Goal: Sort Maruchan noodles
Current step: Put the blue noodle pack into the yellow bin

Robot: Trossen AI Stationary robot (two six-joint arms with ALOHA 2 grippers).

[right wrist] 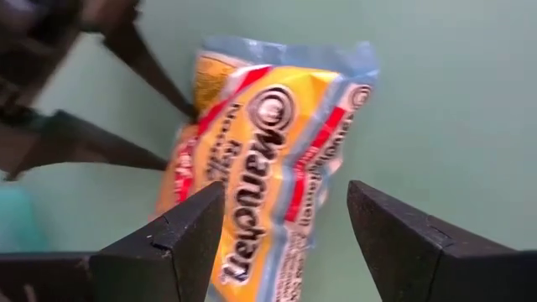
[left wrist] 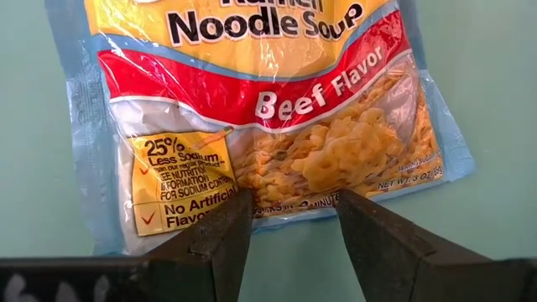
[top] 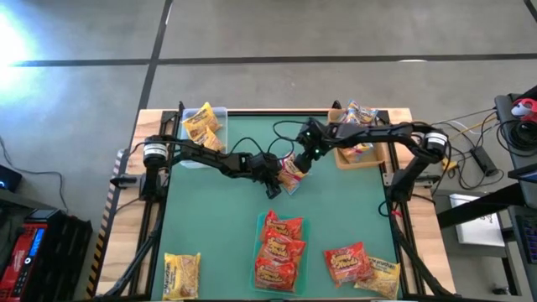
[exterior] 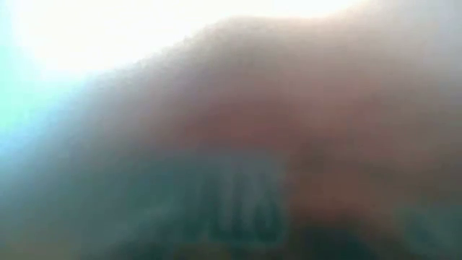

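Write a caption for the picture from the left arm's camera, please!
The left end effector, fingers apart, lines up on the edge of a beef-flavor Maruchan noodle packet lying on the green table.

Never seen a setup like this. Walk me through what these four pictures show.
Two dark robot arms work over a green table. The overhead picture shows both meeting at mid-table around one beef-flavor packet. Two close-ups come from cameras on the wrists: the left tool and right tool both stand open around that packet, neither clamped. The table-level picture is a blur. Other ramen packets lie along the near edge, red ones stacked in the middle; more sit in a clear bin and a tan plastic bin.
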